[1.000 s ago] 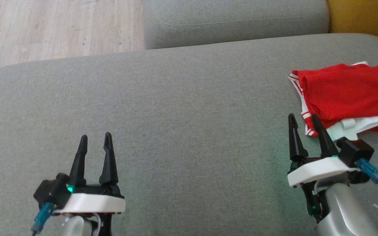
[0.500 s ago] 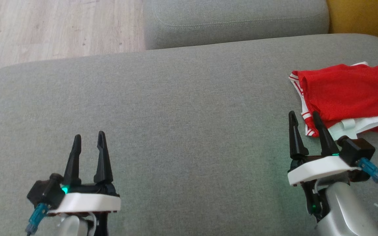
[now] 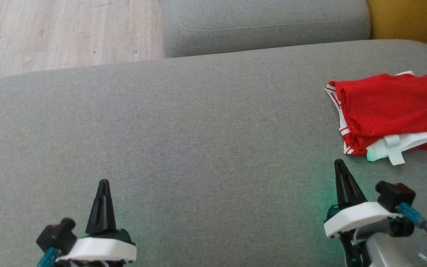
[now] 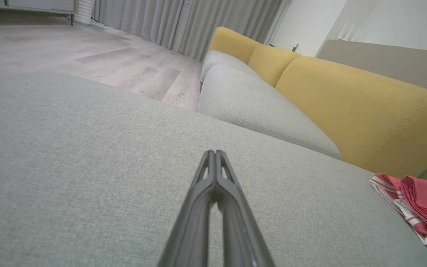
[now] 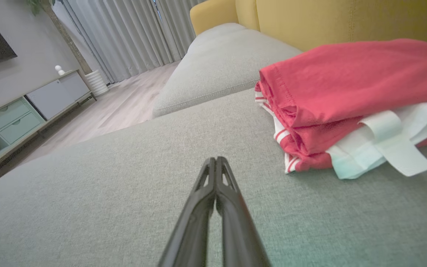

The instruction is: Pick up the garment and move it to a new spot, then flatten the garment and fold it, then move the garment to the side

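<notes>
Left fingers and right fingers have closed and drawn back.

1. Broad grey woven-fabric seat cushion, rounded at its corners, in the foreground.
2. Second grey fabric seat cushion with a stitched seam, just beyond the first.
3. Mustard-yellow upholstered backrest, running along both cushions.
4. Pale wood-plank floor, beside the seating.
5. Long grey pleated curtains, reaching the floor.
6. Low pale cabinet with drawers; small white ornament on top.
7. White ribbed cylinder, standing between cabinet and curtains.
</notes>
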You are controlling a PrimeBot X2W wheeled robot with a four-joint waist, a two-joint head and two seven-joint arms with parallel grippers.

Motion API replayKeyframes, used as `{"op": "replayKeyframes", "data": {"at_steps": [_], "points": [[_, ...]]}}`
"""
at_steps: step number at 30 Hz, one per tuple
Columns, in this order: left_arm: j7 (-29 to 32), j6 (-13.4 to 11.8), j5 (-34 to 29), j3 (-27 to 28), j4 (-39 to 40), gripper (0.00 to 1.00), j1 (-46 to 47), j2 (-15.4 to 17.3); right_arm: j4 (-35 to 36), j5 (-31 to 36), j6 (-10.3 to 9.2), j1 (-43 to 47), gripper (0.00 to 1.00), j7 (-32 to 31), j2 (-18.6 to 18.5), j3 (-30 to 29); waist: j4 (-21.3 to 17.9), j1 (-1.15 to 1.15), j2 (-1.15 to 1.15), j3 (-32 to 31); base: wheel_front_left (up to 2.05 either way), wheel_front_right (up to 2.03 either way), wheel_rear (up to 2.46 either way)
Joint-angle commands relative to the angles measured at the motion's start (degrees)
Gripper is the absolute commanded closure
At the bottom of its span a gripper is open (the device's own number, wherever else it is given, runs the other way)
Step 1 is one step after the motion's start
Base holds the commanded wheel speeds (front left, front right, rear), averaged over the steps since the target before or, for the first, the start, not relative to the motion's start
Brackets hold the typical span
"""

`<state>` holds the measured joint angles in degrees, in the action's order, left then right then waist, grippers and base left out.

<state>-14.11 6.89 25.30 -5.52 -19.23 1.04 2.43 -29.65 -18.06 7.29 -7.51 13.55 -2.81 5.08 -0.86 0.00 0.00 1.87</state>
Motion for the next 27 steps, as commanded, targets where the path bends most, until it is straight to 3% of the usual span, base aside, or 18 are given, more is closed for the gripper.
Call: {"op": "replayKeyframes", "data": {"at_steps": [1,27], "points": [[0.4,0.0,1.4,0.5,2.0,1.00,2.5,0.0,2.3,-1.7,0.01,-3.2,1.00,-0.4,-0.2,-0.5,0.0,0.00,0.00,0.0,0.00,0.00,0.00],[4.7,0.2,15.6,3.0,2.7,1.00,3.0,0.1,5.2,-17.5,0.05,-2.2,1.00,-4.6,-0.1,-2.9,0.2,0.00,0.00,-0.4,0.00,0.00,0.00]]}}
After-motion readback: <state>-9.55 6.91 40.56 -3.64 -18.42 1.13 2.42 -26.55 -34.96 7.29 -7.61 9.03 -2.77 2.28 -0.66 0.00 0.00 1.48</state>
